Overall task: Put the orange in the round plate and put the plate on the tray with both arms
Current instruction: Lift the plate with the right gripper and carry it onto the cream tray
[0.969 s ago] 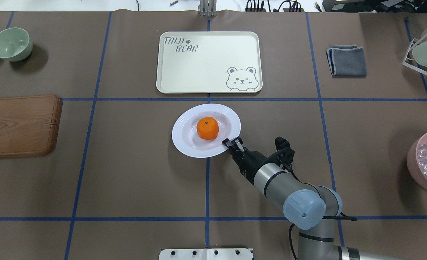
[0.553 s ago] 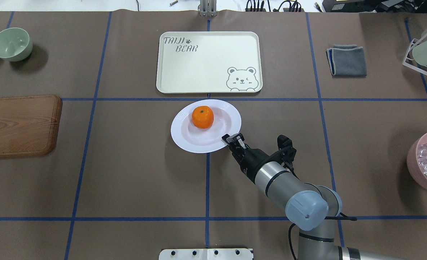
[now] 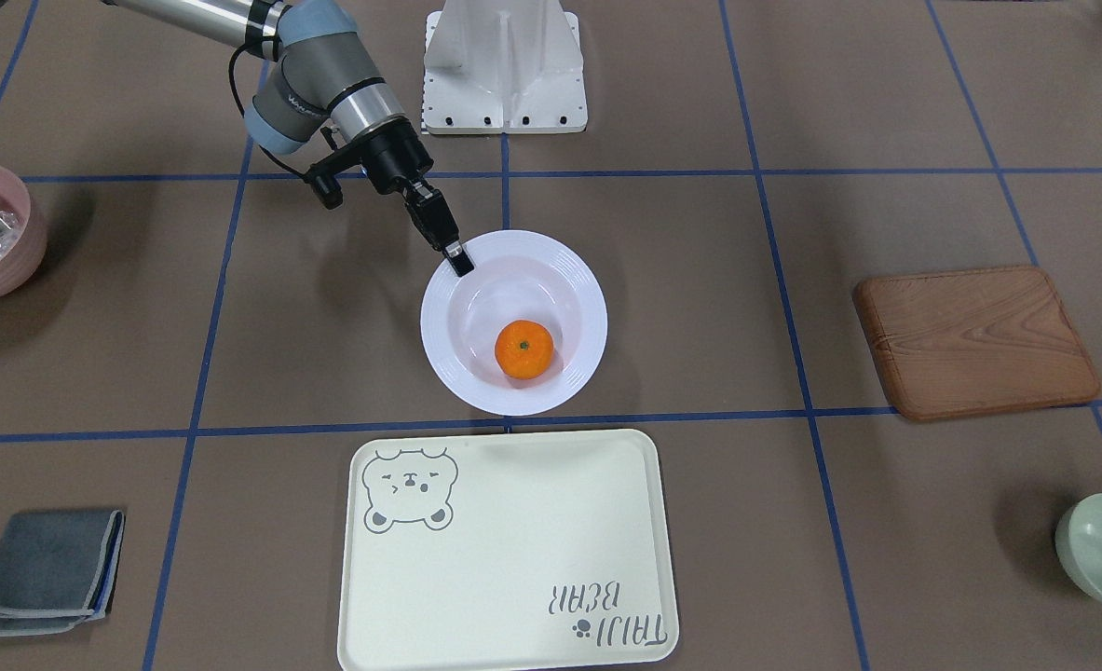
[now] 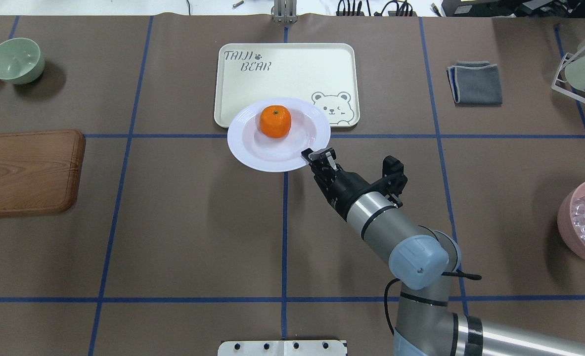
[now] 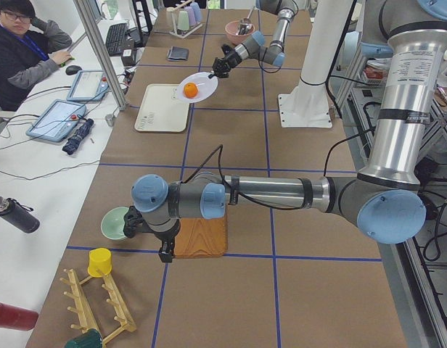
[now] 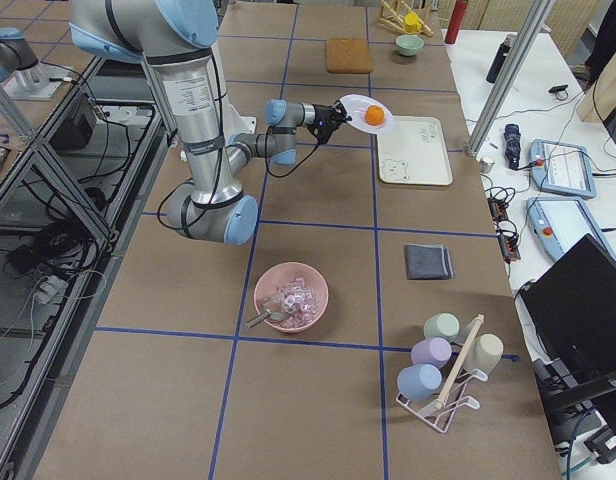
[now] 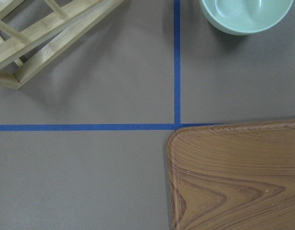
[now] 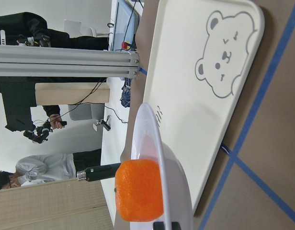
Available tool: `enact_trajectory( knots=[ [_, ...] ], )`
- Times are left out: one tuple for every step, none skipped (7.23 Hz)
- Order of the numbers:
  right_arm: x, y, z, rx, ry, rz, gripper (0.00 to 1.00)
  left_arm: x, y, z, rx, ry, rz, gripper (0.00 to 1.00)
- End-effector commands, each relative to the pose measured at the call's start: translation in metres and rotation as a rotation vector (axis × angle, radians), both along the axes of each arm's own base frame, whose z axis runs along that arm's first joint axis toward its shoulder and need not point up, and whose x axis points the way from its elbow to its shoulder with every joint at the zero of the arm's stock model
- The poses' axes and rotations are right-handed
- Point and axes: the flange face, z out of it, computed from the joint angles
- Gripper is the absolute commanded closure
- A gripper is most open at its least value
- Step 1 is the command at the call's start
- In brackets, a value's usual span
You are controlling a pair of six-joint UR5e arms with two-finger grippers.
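Already the orange (image 4: 275, 121) sits in the well of the round plate (image 4: 252, 148), so the first half looks done. The right hand (image 4: 317, 157) grips the plate's near rim and holds it off the table (image 4: 173, 247), overlapping the tray's (image 4: 282, 74) robot-side edge. Setting it down and letting go remain. The left hand (image 5: 165, 252) hangs by the wooden board (image 4: 25, 170); whether it is wide or closed I cannot tell.

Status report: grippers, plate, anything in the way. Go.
Right gripper shut on round plate rim, plate aloft at near edge of tray, orange in it. Left gripper by wooden board, state unclear. Nothing between plate and tray.
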Motion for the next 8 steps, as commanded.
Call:
enact_trajectory(
  knots=[
    [-0.048,-0.073,-0.01,-0.038,0.079,0.073,1.0,0.0,0.008,-0.004,0.008,0.0,0.0,0.02],
    [-0.073,-0.114,-0.02,-0.163,0.123,0.116,1.0,0.0,0.008,-0.004,0.006,0.0,-0.001,0.02],
    [-0.084,-0.134,-0.035,-0.204,0.155,0.139,1.0,0.0,0.008,-0.004,0.006,0.0,-0.001,0.02],
    [-0.1,-0.159,-0.031,-0.24,0.177,0.165,1.0,0.0,0.008,-0.004,0.006,0.0,-0.001,0.02],
    [-0.119,-0.188,-0.034,-0.294,0.183,0.201,1.0,0.0,0.008,-0.004,0.008,0.0,-0.001,0.02],
    [-0.122,-0.194,-0.032,-0.306,0.183,0.212,1.0,0.0,0.008,-0.006,0.011,0.0,-0.001,0.02],
    [-0.122,-0.193,-0.03,-0.307,0.186,0.214,1.0,0.0,0.007,-0.007,0.013,0.0,-0.001,0.02],
    [-0.12,-0.192,-0.032,-0.301,0.19,0.209,0.73,0.001,0.007,-0.007,0.013,0.0,0.0,0.02]
  ],
)
